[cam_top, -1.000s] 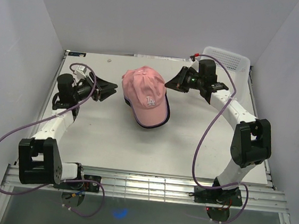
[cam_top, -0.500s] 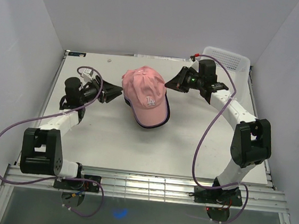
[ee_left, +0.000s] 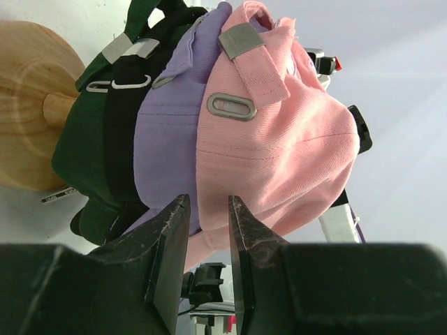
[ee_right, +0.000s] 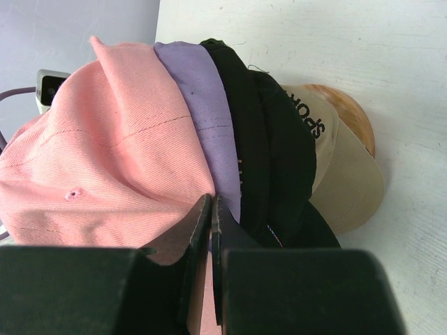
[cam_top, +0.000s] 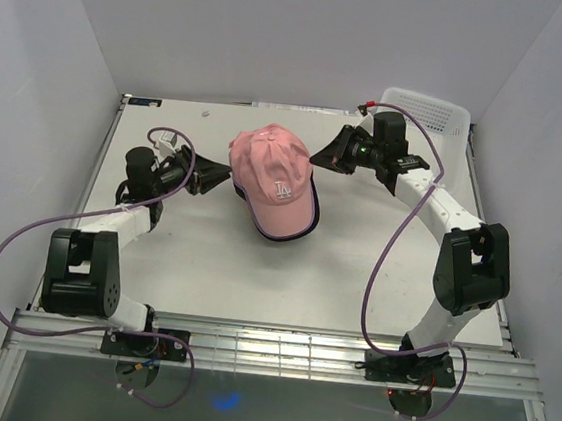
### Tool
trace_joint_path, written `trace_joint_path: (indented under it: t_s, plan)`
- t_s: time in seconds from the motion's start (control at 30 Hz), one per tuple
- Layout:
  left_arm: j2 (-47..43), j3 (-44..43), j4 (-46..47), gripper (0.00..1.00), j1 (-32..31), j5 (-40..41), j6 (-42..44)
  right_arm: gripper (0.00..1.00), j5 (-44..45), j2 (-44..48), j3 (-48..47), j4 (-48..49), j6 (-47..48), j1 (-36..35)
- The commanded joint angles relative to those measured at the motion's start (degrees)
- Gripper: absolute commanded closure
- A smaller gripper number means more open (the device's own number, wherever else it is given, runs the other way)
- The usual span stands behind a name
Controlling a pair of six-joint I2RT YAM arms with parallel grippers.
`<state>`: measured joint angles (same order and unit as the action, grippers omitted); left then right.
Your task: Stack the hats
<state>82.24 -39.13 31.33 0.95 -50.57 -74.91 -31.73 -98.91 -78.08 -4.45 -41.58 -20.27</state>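
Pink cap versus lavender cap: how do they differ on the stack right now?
Pink cap is outermost; lavender cap sits directly beneath it, over the black cap. From above, the pink cap shows its whole crown and white logo; the lavender cap is almost entirely hidden. Shared: both nest on the same stack, each with a metal strap buckle at the back.

A: Work surface?
B: Flat white table (cam_top: 186,251), fills the middle of the frame. Slatted metal rail (cam_top: 266,350) along its lower edge.
A: What sits on it?
B: Wooden stand (ee_left: 24,112) at centre, mostly buried under the caps (cam_top: 272,179). White mesh basket (cam_top: 433,108) at the upper-right corner.
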Motion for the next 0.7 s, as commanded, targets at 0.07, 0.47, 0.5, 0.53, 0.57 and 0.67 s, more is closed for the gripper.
trace_joint_path:
  t_s: [0.07, 0.47, 0.5, 0.53, 0.57, 0.67]
  plan:
    - [0.46, -0.06, 3.03, 0.61, -0.42, -0.23, -0.67, 0.92, 0.7, 0.83, 0.83, -1.35, 0.63, -0.03]
    - [2.4, 1.6, 10.05, 0.59, -3.06, 0.73, -4.35, 0.92, 0.26, 0.21, 0.83, -0.65, 0.01, -0.03]
    - [2.58, 2.56, 11.72, 0.59, -3.06, 0.82, -5.23, 0.92, 0.26, 0.21, 0.92, -0.65, 0.01, -0.03]
    - [2.75, 3.01, 14.08, 0.59, -3.06, 0.82, -6.02, 0.92, 0.26, 0.21, 0.92, -0.48, -0.08, -0.03]
    - [2.75, 3.19, 14.63, 0.58, -3.06, 0.91, -6.9, 0.92, 0.26, 0.21, 0.92, -0.56, 0.01, -0.12]
    - [3.45, 3.71, 16.3, 0.59, -3.06, 0.91, -7.35, 0.92, 0.26, 0.04, 0.83, -0.47, -0.08, -0.03]
